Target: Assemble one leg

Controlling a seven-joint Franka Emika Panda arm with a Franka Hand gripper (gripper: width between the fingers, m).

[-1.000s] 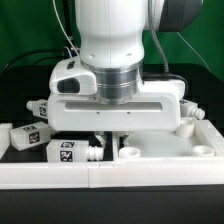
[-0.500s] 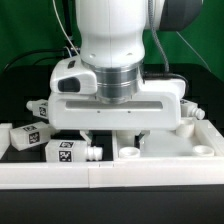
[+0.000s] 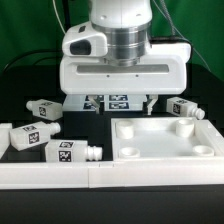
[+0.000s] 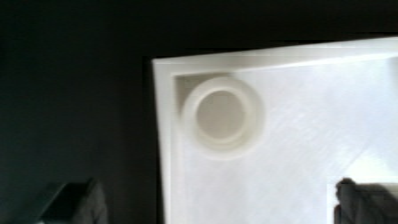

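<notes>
Several white legs lie on the black table. One leg [image 3: 70,152] with a ribbed peg lies in front at the exterior view's left, and two more legs [image 3: 28,136] [image 3: 45,108] lie behind it. Another leg [image 3: 185,108] lies at the right behind the large white top [image 3: 165,150]. My gripper [image 3: 119,104] hangs open and empty above the table, behind the top's left rear corner. In the wrist view, the gripper [image 4: 217,205] has dark fingertips [image 4: 71,205] spread wide. The top's corner [image 4: 302,130] with its round hole [image 4: 222,118] lies below them.
The marker board [image 3: 118,99] shows between my fingers at the back. A white rail [image 3: 100,178] runs along the front of the table. A green backdrop stands behind the arm.
My gripper has risen and moved back, away from the top's left edge. The top and the legs now show uncovered and have not moved.
</notes>
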